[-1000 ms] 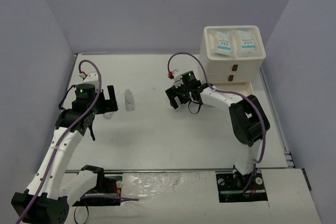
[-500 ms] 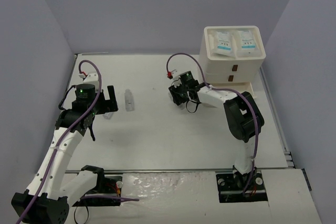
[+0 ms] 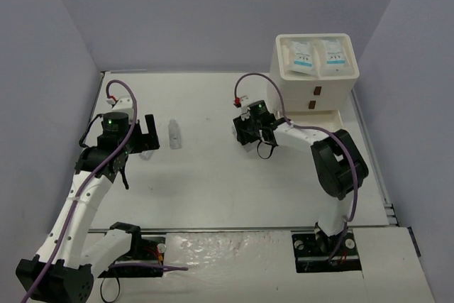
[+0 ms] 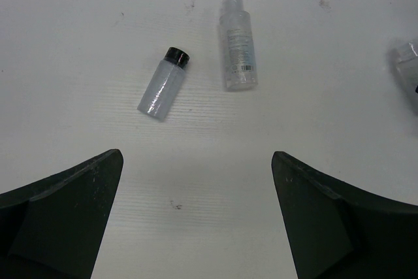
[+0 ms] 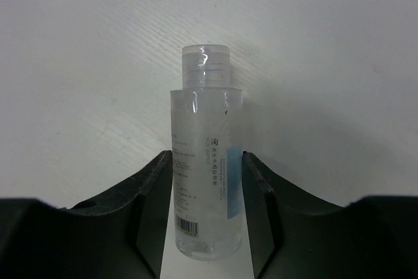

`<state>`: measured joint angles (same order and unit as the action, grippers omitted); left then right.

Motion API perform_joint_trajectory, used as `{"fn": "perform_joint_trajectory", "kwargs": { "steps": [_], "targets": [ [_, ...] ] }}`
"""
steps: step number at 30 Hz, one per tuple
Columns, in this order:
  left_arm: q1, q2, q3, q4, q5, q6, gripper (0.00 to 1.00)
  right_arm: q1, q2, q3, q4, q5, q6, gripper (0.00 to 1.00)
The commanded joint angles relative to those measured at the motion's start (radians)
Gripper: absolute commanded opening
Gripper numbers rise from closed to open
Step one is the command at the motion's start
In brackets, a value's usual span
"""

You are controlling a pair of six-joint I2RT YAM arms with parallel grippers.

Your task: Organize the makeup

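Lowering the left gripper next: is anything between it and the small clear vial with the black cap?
Nothing visible. The open left gripper has only white table before the black-capped clear vial. The clear labelled bottle lies beside it, apart, off the path.

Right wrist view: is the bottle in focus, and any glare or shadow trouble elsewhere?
Right wrist: the clear bottle is sharp, label print crisp, soft shadow to its right; the fingers are dark. Left wrist: the black-capped vial and the clear-capped vial are sharp, without glare; a thing at the right edge is cropped. Top external: even light; a transparent vial barely shows.
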<state>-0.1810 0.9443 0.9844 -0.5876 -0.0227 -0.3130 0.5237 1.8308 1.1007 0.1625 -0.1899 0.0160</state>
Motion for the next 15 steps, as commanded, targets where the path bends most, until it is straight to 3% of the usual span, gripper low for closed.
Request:
{"fn": "perform_joint_trajectory", "kwargs": {
  "steps": [1,8,15],
  "targets": [
    [0.009,-0.004,0.014,0.04,-0.002,-0.011,0.97,-0.017,-0.287,-0.089,0.203,0.059,0.21,0.0],
    [0.009,-0.006,0.014,0.041,-0.002,-0.011,0.97,-0.138,-0.546,-0.275,0.259,0.254,0.529,0.0],
    [0.009,-0.006,0.014,0.04,-0.003,-0.012,0.97,-0.277,-0.653,-0.346,0.188,0.476,0.812,0.0]
  ]
}}
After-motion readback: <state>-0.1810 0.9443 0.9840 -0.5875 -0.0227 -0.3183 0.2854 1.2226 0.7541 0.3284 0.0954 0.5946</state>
